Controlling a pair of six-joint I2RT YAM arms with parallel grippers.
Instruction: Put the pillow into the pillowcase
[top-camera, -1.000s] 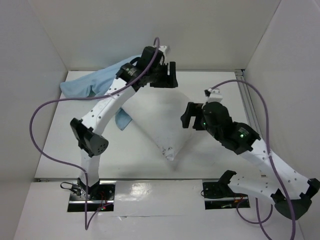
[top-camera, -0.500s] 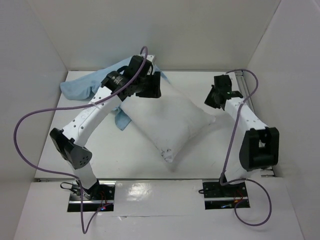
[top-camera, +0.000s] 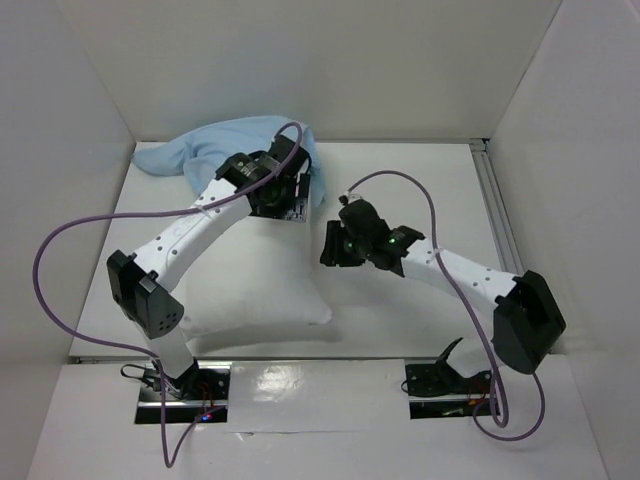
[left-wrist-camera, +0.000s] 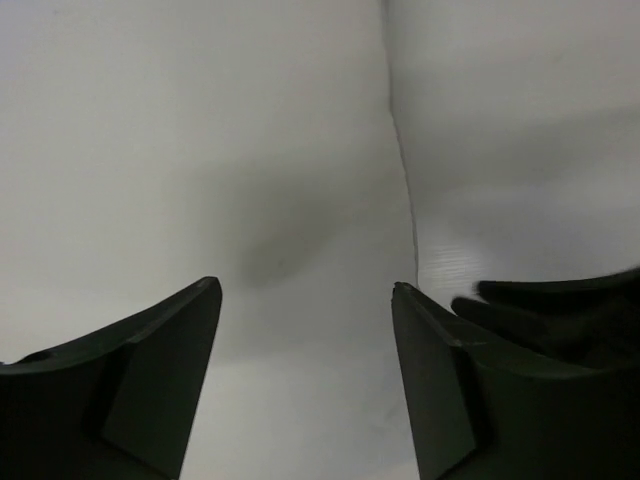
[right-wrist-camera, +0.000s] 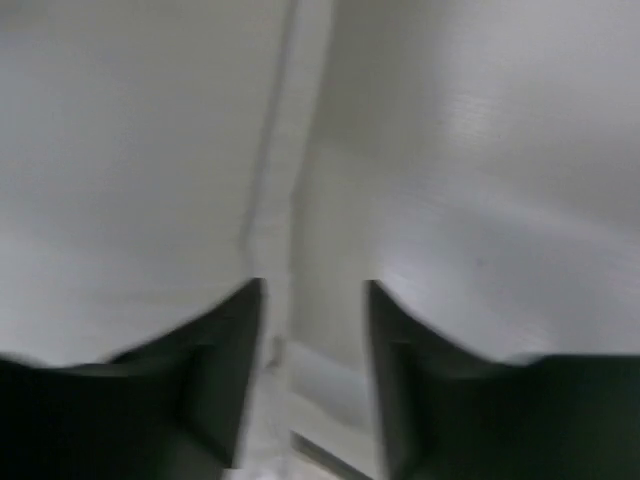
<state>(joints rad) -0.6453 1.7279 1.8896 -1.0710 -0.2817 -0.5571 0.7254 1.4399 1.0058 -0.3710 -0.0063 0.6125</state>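
The white pillow (top-camera: 250, 290) lies flat on the front left part of the table. The light blue pillowcase (top-camera: 215, 145) is bunched against the back wall at the left, partly hidden behind the left arm. My left gripper (top-camera: 290, 198) hangs over the pillow's far edge; in the left wrist view this gripper (left-wrist-camera: 305, 290) is open, with only white surface between its dark fingers (left-wrist-camera: 150, 380). My right gripper (top-camera: 335, 245) hovers just right of the pillow's far right corner. In the blurred right wrist view this gripper (right-wrist-camera: 312, 290) is open and holds nothing.
White walls close in the table at the left, back and right. A metal rail (top-camera: 495, 210) runs along the table's right edge. Purple cables (top-camera: 60, 270) loop from both arms, the left one hanging out over the table's left side.
The pillow has shifted from the table's middle to the front left and lies flatter. The right arm swung in from the back right to the centre. The pillowcase now sits bunched at the back.
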